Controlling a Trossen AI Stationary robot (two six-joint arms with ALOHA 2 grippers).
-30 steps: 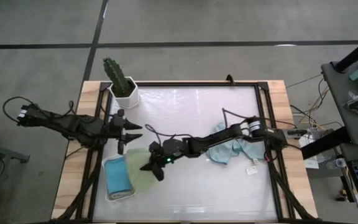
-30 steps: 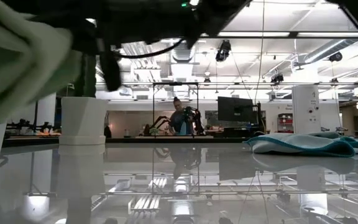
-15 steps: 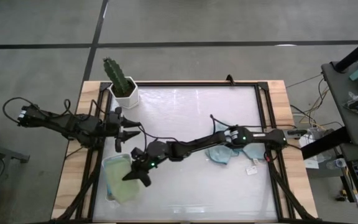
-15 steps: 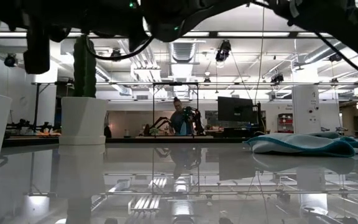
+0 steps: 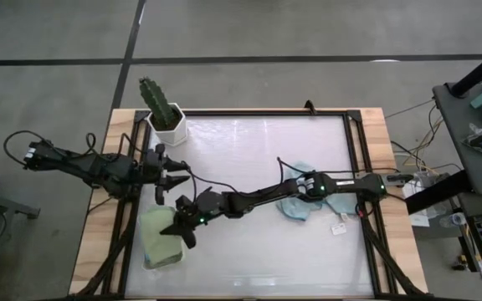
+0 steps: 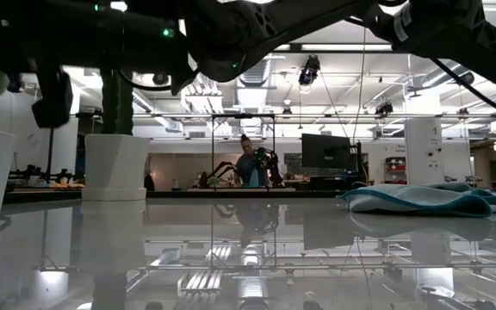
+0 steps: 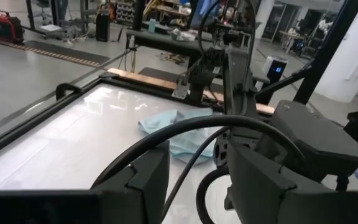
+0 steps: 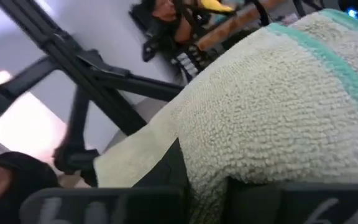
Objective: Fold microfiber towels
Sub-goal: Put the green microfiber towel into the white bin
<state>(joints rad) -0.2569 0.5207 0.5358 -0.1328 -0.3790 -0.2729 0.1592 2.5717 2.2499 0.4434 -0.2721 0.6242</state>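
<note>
**Green towel going onto the tray stack**

Glossy white and ringed by a dark frame, the bench [image 5: 249, 167] is carrying a potted cactus [image 5: 161, 107] at its far left corner and a white tray [image 5: 147, 261] near its front left corner. The right arm is reaching right across the bench so that its gripper [image 5: 181, 232] is hanging over the tray, fingers pinched shut on the sage green towel [image 5: 159, 234]. The cloth is draping over the tray and hiding most of it, which suggests the folded piece is being laid there to join a stack; in the right wrist view a teal edge [image 8: 328, 59] is showing beside the green pile, the border of that same towel.

The left gripper [image 5: 171, 176] is waiting just beyond the tray at the left edge, fingers parted and holding nothing, seemingly kept clear of the drop.

More towels [image 5: 308, 199], pale blue and teal, are lying crumpled near the right edge, likely the ones not yet folded.
</note>
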